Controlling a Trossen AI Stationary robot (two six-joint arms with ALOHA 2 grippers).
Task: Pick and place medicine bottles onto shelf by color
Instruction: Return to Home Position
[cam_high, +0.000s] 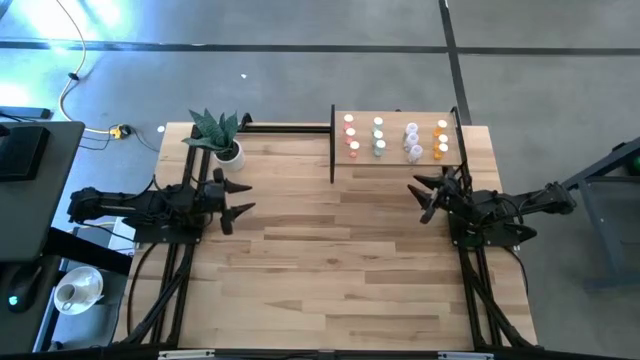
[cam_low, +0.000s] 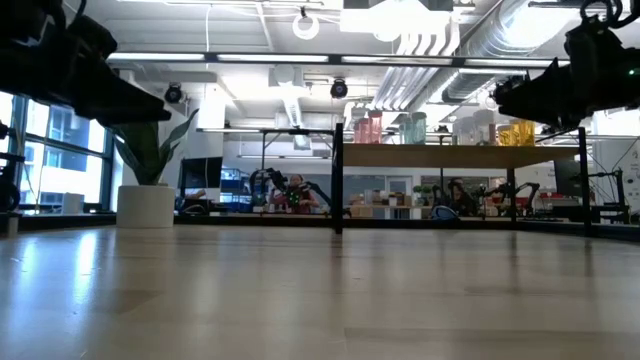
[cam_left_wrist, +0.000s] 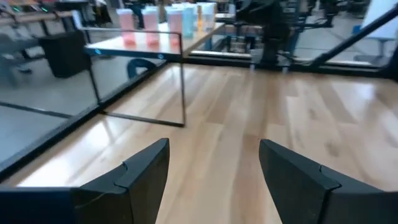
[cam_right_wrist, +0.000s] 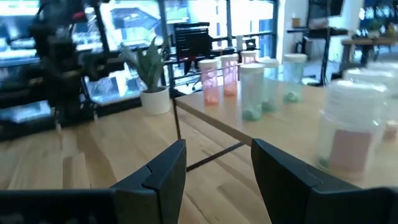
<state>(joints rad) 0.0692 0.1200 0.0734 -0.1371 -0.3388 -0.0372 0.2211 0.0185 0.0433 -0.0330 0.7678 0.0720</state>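
1. shelf (cam_high: 395, 157): on the desk (cam_high: 330, 260), far side, right of centre.
2. medicine bottles (cam_high: 378, 137): all on the shelf in four colour columns, left to right pink, green, clear, orange.
3. left claw (cam_high: 247, 198): over the desk's left side, near the potted plant (cam_high: 218, 135); fingers spread, empty.
4. right claw (cam_high: 420, 198): just on the near side of the shelf's right end; fingers spread, empty.
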